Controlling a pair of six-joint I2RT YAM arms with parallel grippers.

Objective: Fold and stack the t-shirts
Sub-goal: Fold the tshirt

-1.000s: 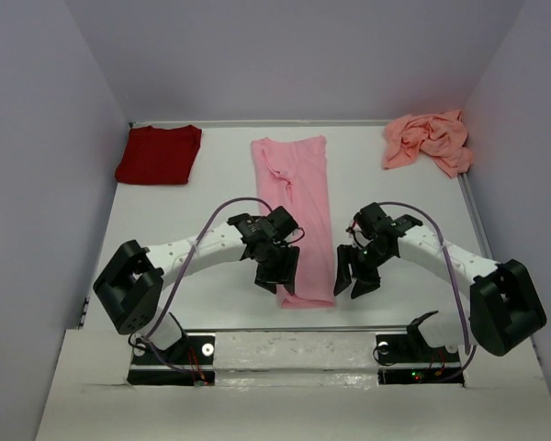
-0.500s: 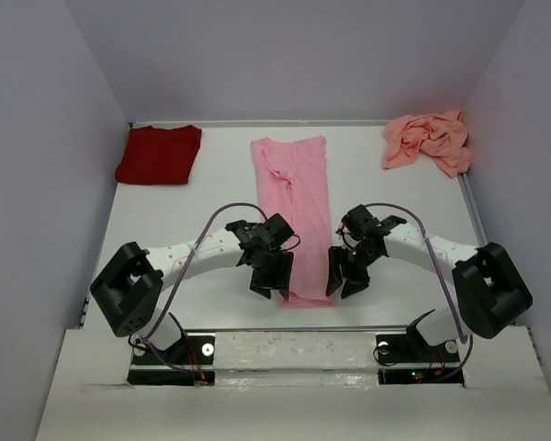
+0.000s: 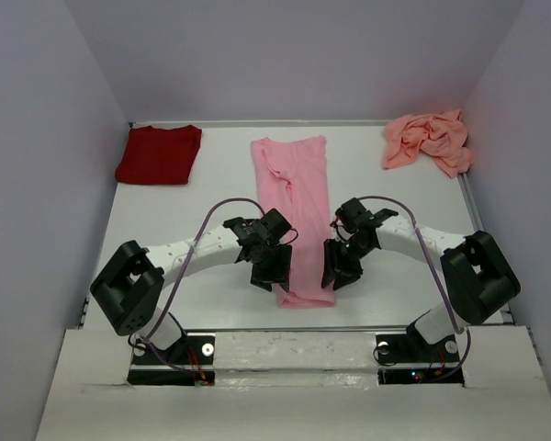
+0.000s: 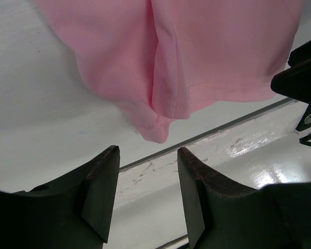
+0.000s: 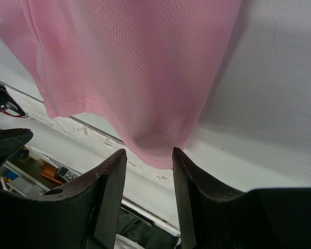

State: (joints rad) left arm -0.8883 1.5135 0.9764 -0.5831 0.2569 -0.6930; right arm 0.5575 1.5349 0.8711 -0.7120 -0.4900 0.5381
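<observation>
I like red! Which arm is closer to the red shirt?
Left. Left fingers: right of the red shirt, at the pink shirt's left edge. Right fingers: at its right edge.

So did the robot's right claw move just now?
Yes. In the top view the right gripper slid left toward the light pink t-shirt, which stayed put, and now reaches its near right corner.

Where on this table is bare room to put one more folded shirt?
Bare white table lies between the folded dark red cloth tee and the long light pink cloth tee, and between that and the crumpled salmon-pink cloth tee. Crowded: the near hem, flanked by left claw and right claw.
</observation>
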